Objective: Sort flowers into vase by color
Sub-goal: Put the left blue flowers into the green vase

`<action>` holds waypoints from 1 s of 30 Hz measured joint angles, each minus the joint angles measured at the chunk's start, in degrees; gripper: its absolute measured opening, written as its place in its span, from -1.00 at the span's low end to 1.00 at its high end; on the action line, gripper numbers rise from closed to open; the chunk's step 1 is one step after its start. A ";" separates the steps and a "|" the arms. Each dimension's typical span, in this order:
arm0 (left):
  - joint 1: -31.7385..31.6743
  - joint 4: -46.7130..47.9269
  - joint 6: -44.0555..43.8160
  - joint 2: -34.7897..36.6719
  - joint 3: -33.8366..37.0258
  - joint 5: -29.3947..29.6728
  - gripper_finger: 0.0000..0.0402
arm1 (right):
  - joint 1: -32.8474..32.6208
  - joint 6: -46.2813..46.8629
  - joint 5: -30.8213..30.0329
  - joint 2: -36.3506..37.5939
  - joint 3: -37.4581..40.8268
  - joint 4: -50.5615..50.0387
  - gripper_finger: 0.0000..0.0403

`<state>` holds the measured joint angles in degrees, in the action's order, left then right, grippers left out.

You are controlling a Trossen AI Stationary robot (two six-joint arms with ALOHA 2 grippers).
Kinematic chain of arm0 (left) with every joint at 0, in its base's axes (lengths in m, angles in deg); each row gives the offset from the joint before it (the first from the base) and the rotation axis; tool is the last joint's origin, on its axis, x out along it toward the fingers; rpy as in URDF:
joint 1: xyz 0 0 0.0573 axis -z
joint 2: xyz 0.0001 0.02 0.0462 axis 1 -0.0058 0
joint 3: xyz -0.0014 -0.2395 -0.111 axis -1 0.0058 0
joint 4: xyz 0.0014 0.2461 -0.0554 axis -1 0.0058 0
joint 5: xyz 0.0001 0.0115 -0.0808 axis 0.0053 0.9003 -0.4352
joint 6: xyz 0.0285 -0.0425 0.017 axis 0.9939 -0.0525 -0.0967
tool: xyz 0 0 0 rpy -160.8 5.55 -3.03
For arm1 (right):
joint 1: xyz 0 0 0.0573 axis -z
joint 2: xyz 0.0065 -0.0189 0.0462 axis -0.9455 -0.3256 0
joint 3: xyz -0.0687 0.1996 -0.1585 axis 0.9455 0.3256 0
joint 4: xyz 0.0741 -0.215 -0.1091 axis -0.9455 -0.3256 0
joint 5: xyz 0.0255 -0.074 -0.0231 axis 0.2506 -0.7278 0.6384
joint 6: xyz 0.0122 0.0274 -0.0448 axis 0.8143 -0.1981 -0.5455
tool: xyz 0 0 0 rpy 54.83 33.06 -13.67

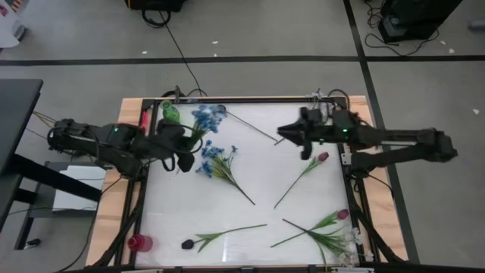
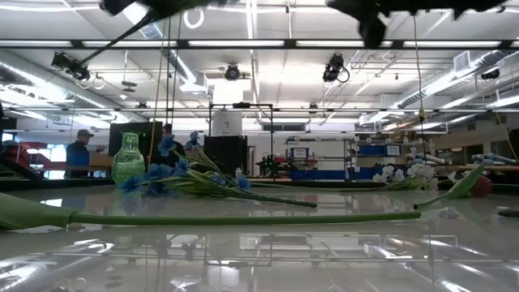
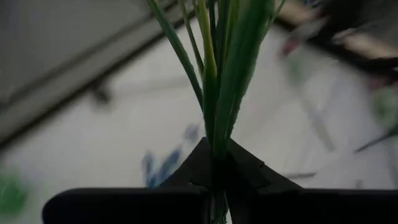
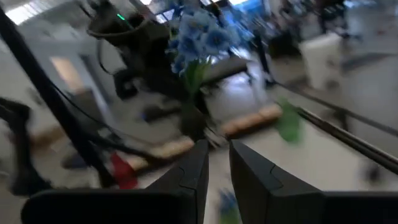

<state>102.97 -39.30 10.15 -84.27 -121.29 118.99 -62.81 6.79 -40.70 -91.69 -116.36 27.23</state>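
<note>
Green vase [image 1: 170,112] — nothing visibly inside; left gripper [image 3: 214,177] pinches blue flower's [image 4: 199,36] stem beside it.

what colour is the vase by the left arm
Green vase; clearest in the low view.

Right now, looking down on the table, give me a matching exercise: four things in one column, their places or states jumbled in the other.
1. green vase
2. red vase
3. dark-headed flower
4. left gripper

A. lying by the table's lower edge
B. upper left corner
C. shut on the stem of the blue flower
D. lower left corner

Pairs: 1-B, 2-D, 3-A, 4-C
</note>
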 joint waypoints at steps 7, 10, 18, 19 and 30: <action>-1.50 -25.22 21.43 1.46 -0.13 -4.76 -0.86 | -4.67 3.02 -0.27 -17.72 -12.26 21.65 -0.43; -2.72 -29.09 23.13 1.44 -0.13 -8.32 -0.86 | -5.70 0.84 -1.75 -22.70 -18.67 18.99 -0.28; -5.21 -29.50 25.52 -4.64 0.26 -17.26 -0.86 | -8.26 -7.75 -3.09 -34.32 -31.85 13.19 -0.07; -5.36 -30.06 25.52 -4.77 0.19 -17.63 -0.86 | -8.60 -8.13 -3.09 -35.35 -32.85 13.17 -0.07; -5.42 -32.44 25.35 -4.38 0.13 -18.43 -0.85 | -9.59 -6.54 -7.78 -37.63 -35.35 10.91 -0.39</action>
<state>97.55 -71.74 35.49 -88.65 -121.16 100.57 -72.39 0.25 -48.47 -129.32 -151.70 38.14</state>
